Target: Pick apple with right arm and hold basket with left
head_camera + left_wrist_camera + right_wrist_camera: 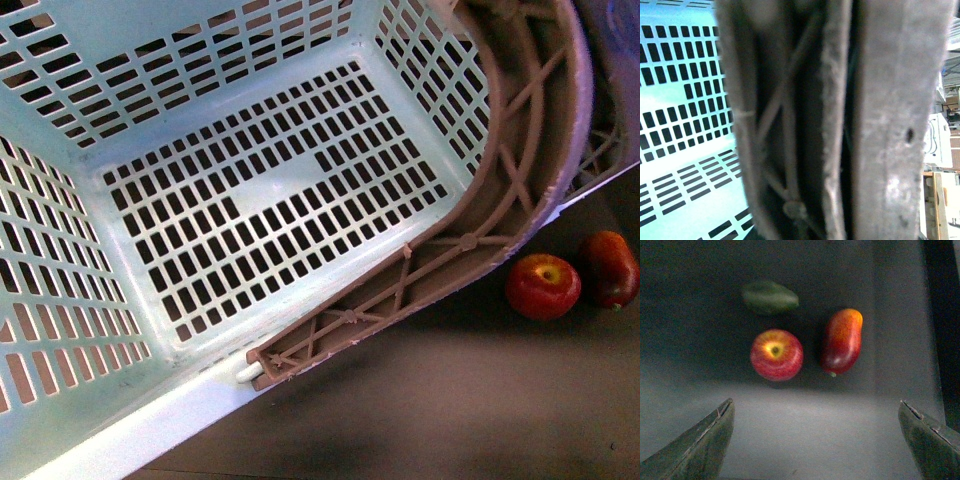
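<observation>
The mint-green slotted basket (120, 290) fills most of the front view, tilted, its brownish-grey trussed handle (480, 230) swung along its right rim. In the left wrist view that handle (790, 125) sits very close and blurred, and my left gripper is shut on it, its fingers hidden. The red apple (542, 285) with a yellow stem patch lies on the dark table right of the basket. In the right wrist view the apple (776, 354) lies ahead of my right gripper (817, 410), which is open and wide, well short of the fruit.
An elongated red-orange fruit (842, 340) lies right beside the apple, also seen as the darker fruit (610, 266) at the front view's right edge. A dark green oval fruit (769, 297) lies beyond the apple. Bare grey tabletop (815, 430) spreads between my right fingers.
</observation>
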Tool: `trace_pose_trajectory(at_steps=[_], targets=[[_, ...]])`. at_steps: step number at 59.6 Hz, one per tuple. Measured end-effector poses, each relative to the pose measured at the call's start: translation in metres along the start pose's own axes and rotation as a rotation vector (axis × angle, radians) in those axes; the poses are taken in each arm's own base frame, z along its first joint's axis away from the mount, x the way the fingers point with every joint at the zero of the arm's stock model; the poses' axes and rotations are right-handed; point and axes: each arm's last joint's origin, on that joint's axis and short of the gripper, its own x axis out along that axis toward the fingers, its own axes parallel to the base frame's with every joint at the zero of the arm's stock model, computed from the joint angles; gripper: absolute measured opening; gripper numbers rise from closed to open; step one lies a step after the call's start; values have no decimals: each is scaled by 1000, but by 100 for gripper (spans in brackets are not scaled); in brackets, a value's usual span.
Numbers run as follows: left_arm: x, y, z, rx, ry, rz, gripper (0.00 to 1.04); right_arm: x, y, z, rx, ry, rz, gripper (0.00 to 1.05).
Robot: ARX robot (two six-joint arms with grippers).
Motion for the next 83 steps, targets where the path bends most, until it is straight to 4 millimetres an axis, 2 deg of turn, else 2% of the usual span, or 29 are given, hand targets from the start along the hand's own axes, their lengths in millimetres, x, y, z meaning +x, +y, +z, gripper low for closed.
trace_pose_trajectory(at_steps=[15, 30, 50, 83], targets=[[0, 0, 0, 0, 0, 0, 15, 60, 5, -9, -62, 154, 17, 96], [0, 0, 0, 0, 0, 0, 15, 98, 20, -6, -97, 210, 49, 96], [0, 0, 0, 0, -1, 0, 15, 133, 30, -8, -123, 274, 63, 96], [0, 0, 0, 0, 0, 0, 15, 168, 46, -5, -148, 275, 96, 96]])
